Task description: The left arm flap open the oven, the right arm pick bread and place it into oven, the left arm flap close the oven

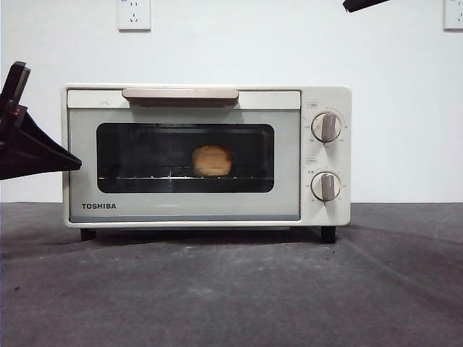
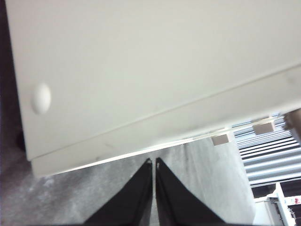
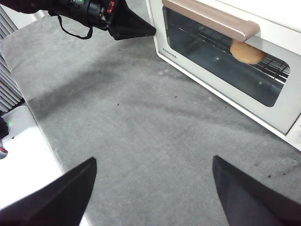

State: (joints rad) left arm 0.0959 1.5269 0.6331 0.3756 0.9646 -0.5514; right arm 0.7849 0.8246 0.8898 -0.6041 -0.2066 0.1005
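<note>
The cream-white boxy TOSHIBA toaster oven (image 1: 207, 155) stands on the grey felt-covered table (image 1: 231, 289) with its dark glass door (image 1: 184, 157) shut flat and the beige bar handle (image 1: 180, 94) level along the top edge. Behind the glass, the golden-orange lumpy bread loaf (image 1: 212, 160) sits on the wire rack (image 1: 145, 176), about midway across the window. Judging by that, all three steps look done: door opened, bread placed, door closed again, with only the arms' retreat left.

The left gripper (image 2: 154, 162), its two black jaws pressed together and holding nothing, hangs just beside the oven's left front corner; from the front it shows as a dark wedge at the left edge, its tip close to the casing, though whether it touches is hard to tell from these angles. The right gripper (image 3: 153, 176), jaws spread wide and empty, hovers well apart from the oven over bare table.

Open room lies across the whole front of the table. The tight spot is the oven's left corner, where the left gripper has little clearance from the casing.
</note>
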